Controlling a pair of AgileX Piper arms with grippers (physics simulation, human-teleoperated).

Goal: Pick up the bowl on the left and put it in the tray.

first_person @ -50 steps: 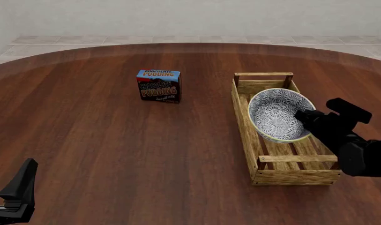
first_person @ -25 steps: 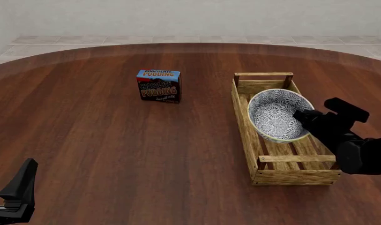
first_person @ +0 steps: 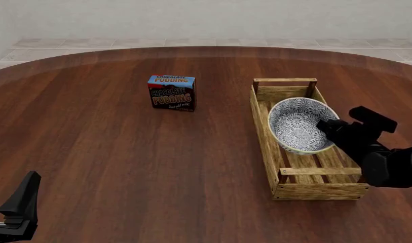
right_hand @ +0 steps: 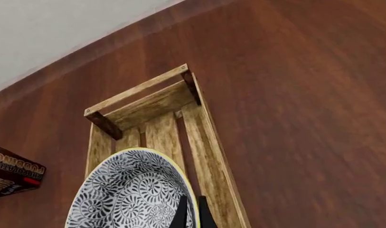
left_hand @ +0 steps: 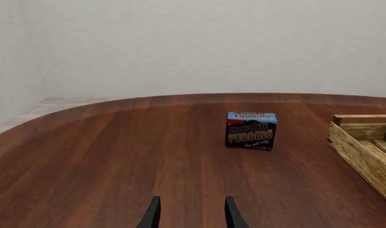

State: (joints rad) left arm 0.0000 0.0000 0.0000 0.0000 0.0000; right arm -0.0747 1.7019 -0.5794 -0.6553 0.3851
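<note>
Left hand (first_person: 16, 212): nearest to us in the front view, parked low at the near left edge of the surface (first_person: 124, 167); its wrist view shows two fingers standing apart with nothing between them, so we read it as open and idle.

Right hand (first_person: 331, 127): closed narrow on the right side of the bowl's rim; in its wrist view the two dark fingertips sit nearly together, pinching the yellowish edge.

Bowl (first_person: 302, 124): inside the tray, in its middle to far part, tilted so that its patterned inside faces the camera; it lies just left of the right hand, which holds it. We cannot tell whether its base rests fully on the slats.

Tray (first_person: 266, 131): its long axis runs near to far, on the right half of the surface, well within the right arm's reach and well apart from the left.

Deciding relation: bowl is over the slats and between the side walls, so we judge the release only needs the fingers to open and lift clear.

Pudding box (first_person: 171, 92): farther back, left of the tray, well apart from it.

Views: the right wrist view shows the pinch on the rim; the front view shows the tilt.
</note>
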